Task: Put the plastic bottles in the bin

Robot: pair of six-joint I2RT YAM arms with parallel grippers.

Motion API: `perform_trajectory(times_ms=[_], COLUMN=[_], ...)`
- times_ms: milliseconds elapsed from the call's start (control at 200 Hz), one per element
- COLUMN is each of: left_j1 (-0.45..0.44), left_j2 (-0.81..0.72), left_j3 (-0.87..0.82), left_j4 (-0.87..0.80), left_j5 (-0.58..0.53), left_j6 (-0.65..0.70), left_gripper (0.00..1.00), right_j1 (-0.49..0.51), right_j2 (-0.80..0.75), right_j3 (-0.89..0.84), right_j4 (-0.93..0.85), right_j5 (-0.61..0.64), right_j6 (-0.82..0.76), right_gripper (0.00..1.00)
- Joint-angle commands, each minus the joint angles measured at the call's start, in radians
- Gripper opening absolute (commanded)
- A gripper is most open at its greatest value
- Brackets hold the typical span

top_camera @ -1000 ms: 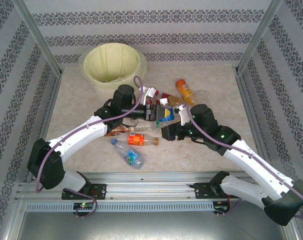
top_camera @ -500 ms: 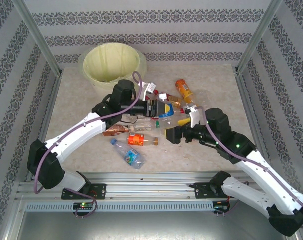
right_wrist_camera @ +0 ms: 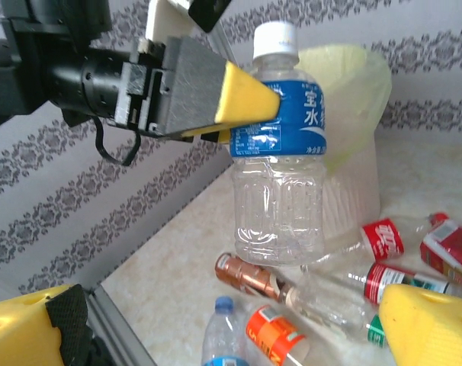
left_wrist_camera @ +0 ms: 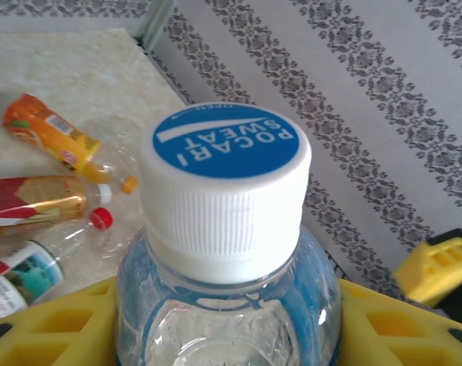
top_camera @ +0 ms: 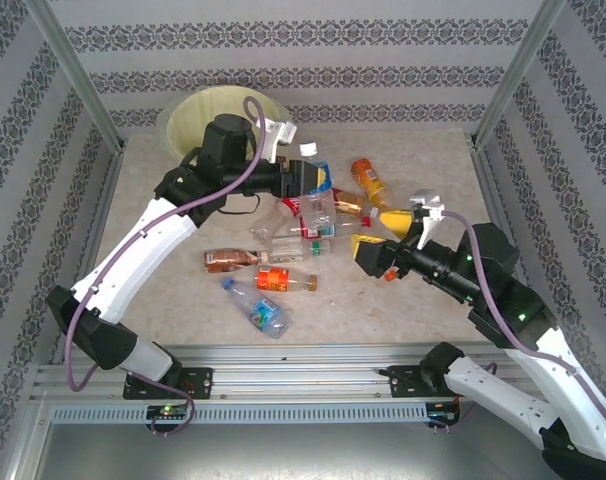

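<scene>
My left gripper is shut on a clear bottle with a blue label and a white cap, holding it upright above the pile. The cap stands above its yellow fingers. In the right wrist view the same bottle hangs in front of the bin, cream-white with a pale yellow liner. On the table lie other bottles: brown, orange-red, blue-capped, orange. My right gripper stands open and holds nothing, right of the pile.
Patterned walls and metal posts close in the table on three sides. An aluminium rail runs along the near edge. Red-labelled bottles and crushed clear ones lie under the lifted bottle. Bare tabletop shows at the front left.
The left arm has lifted the blue-labelled bottle off the pile and swung it back toward the bin. The right gripper has opened wide and drawn back to the right.
</scene>
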Motion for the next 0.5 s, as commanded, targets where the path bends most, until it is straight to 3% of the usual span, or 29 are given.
perform_trajectory(times_ms=[0, 175, 495], left_j1=[0.032, 0.075, 0.139], left_j2=[0.029, 0.098, 0.261], left_j3=[0.111, 0.313, 0.653], left_j4=[-0.157, -0.282, -0.47], left_j5=[-0.06, -0.137, -0.412], left_j6=[0.094, 0.152, 0.237], left_gripper=[0.53, 0.53, 0.53], right_j1=[0.007, 0.007, 0.007], right_j2=[-0.013, -0.014, 0.004], right_j3=[0.045, 0.072, 0.091], right_j4=[0.068, 0.103, 0.105], right_j5=[0.036, 0.036, 0.05], right_j6=[-0.034, -0.04, -0.022], right_gripper=[0.98, 0.98, 0.98])
